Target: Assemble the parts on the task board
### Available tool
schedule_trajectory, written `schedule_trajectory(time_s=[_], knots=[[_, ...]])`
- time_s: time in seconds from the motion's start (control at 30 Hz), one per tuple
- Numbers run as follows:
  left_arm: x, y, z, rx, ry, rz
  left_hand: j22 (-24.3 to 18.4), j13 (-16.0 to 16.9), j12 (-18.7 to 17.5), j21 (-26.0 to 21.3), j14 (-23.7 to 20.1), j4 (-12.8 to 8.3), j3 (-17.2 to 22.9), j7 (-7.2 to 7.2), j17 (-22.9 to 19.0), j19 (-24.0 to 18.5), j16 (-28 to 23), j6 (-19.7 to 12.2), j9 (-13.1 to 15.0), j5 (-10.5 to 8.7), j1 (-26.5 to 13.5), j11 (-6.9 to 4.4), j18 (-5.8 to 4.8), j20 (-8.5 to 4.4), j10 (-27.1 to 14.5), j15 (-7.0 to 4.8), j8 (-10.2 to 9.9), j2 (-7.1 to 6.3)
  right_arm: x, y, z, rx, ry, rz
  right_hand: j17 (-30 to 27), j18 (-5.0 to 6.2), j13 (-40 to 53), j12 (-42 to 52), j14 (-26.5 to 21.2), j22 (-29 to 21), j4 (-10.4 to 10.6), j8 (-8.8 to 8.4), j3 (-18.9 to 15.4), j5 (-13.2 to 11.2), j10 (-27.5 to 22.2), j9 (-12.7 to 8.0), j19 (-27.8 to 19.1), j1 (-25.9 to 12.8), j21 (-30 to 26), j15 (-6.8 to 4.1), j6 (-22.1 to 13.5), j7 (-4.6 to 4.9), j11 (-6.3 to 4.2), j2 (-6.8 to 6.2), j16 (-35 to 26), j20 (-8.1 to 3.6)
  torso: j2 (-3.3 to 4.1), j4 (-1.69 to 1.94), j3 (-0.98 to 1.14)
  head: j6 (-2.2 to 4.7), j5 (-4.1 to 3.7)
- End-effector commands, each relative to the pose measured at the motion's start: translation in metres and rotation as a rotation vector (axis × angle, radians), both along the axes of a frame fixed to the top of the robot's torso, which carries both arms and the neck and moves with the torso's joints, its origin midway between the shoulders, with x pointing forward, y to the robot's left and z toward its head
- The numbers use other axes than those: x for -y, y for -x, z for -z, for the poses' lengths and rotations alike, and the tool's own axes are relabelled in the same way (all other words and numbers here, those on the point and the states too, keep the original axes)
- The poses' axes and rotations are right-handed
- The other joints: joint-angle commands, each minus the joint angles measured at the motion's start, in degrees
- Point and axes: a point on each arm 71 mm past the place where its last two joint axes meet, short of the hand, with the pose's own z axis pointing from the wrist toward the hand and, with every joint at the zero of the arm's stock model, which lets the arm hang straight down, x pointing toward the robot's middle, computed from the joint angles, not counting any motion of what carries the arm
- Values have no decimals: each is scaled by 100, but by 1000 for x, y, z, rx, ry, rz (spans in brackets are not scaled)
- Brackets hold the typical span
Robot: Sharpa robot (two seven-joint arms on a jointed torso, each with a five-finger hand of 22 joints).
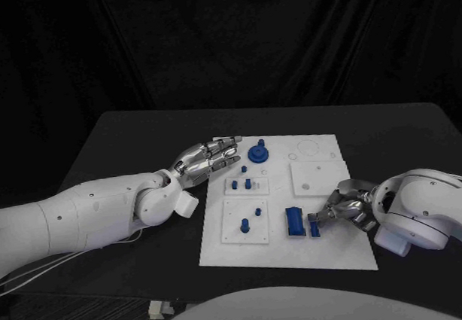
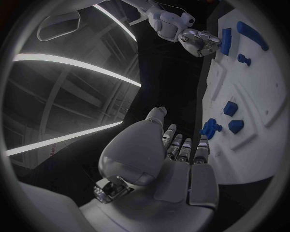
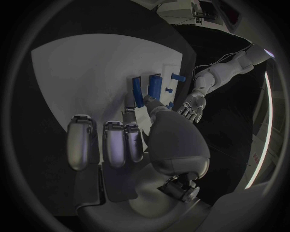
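Parts lay on the white board (image 1: 328, 251) mid-table, and your right hand (image 1: 342, 209) pinched the narrow blue bar (image 1: 315, 227) beside the wider blue block (image 1: 294, 222). Your left hand (image 1: 207, 158) hovered with fingers apart, holding nothing, by the round blue knob (image 1: 258, 154). You needed, I judged, to keep the bar square while seating it.

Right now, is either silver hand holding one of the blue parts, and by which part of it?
The right hand pinches the narrow blue bar by its far end, it seems. The left hand holds nothing.
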Motion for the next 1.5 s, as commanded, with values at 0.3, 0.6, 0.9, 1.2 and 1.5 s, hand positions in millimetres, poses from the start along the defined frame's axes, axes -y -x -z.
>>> schedule_trajectory(time_s=[0.3,0.6,0.9,1.2,1.5], knots=[[2,1,0,-1,18,7,-10,5,13,22,19,-35,16,55,-9,2,-21,-9,8,22,25,57,103,16,-2,19,38,56,1,3,1,-11,12,-21,471,52,1506,36,428,1202,140,33,-132,-311,628,49,210,-119,-29,-15,-2,13,-5,-77,23,53,4,-4,0,0,-2],[0,1,0,3,19,2,-9,5,16,23,19,-40,20,59,-9,2,-21,-6,9,27,28,60,103,17,-2,20,41,57,13,2,-9,133,6,23,504,50,1506,36,435,1205,811,64,-320,-740,628,147,217,-410,-24,-9,-27,-3,-19,-299,43,62,-2,-1,-2,0,18],[-2,2,-4,40,39,-21,4,10,42,28,19,-71,34,50,-9,10,-21,27,14,56,40,59,106,18,4,25,62,43,32,2,-43,523,-161,61,928,-48,1506,36,514,1338,1137,143,-694,585,628,274,389,-1309,389,-48,21,-34,-43,224,233,21,1,-4,0,0,19],[-7,8,-14,120,80,-76,35,38,284,46,30,25,-44,3,-2,40,-10,276,35,51,-66,18,105,-51,123,-30,213,-54,49,0,-72,857,-413,189,-675,172,1466,-6,158,1006,1106,82,-1541,-800,616,267,-58,-2028,-520,-30,54,-6,-3,894,-518,53,-12,-2,-2,0,-27],[-12,16,-23,150,88,-107,31,50,400,47,37,50,-49,27,3,40,-2,437,50,71,-41,4,101,-93,178,-64,289,-77,53,-6,-73,893,-508,211,-173,58,1506,36,365,1167,1130,-248,-2061,-946,628,-17,188,-1793,-106,38,-209,109,83,1187,-309,98,-20,1,-4,0,-69]])
